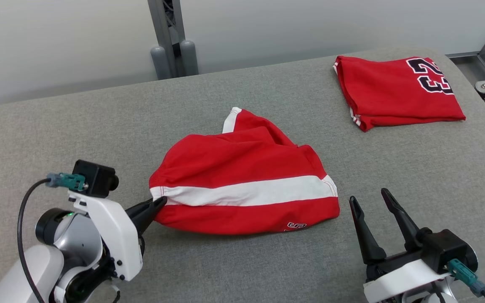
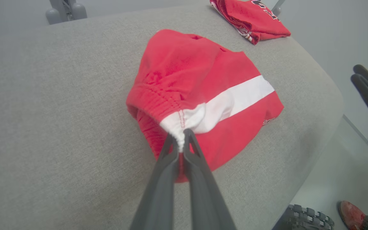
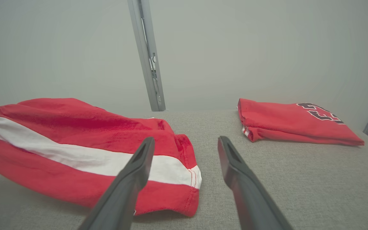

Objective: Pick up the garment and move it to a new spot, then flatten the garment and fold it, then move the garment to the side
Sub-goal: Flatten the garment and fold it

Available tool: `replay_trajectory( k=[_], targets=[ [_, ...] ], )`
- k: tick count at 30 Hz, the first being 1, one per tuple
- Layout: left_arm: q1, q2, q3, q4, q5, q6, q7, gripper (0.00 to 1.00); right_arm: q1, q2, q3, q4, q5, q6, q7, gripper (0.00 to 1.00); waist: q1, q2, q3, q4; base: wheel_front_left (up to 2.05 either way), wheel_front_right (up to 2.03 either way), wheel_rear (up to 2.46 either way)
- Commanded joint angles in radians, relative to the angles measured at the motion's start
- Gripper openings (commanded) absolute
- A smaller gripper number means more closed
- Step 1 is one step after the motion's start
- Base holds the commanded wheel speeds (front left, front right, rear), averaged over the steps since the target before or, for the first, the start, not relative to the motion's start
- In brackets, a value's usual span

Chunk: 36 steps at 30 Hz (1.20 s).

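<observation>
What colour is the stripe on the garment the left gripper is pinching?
The stripe is white, across the red garment; clearest in the head view.

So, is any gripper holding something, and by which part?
Left gripper pinches the red shorts at the waistband, on the white stripe. Right gripper is open, empty.
</observation>
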Motion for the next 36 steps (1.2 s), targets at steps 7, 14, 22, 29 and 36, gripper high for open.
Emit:
replay_trajectory(
  k=[7,14,22,29,36],
  targets=[
    [0.105,0.000,0.021,-0.007,0.030,0.040,-0.095,1.00,-0.010,-0.006,-0.003,0.004,-0.018,0.000,0.000,1.00,0.0000,0.0000,0.000,0.022,0.00,0.00,0.00],
    [0.176,-0.016,0.045,0.039,0.044,0.042,-0.208,1.00,0.008,-0.006,-0.003,0.017,-0.033,0.000,0.000,1.00,0.0000,0.0000,-0.034,0.047,0.00,0.00,0.00],
    [0.234,-0.046,0.096,0.059,0.109,0.103,-0.399,1.00,0.016,-0.006,-0.003,0.031,-0.042,0.000,0.000,1.00,0.0000,0.0000,-0.070,0.074,0.00,0.00,0.00],
    [0.319,-0.149,0.152,0.046,0.161,0.183,-0.672,1.00,0.042,-0.005,-0.001,0.062,-0.024,0.000,0.000,1.00,0.0000,0.0000,-0.124,0.098,0.00,0.00,0.00],
    [0.384,-0.229,0.174,0.057,0.209,0.218,-0.816,1.00,0.057,-0.005,0.004,0.086,-0.018,0.000,0.000,1.00,0.0000,0.0000,-0.166,0.103,0.00,0.00,0.00]
  ],
)
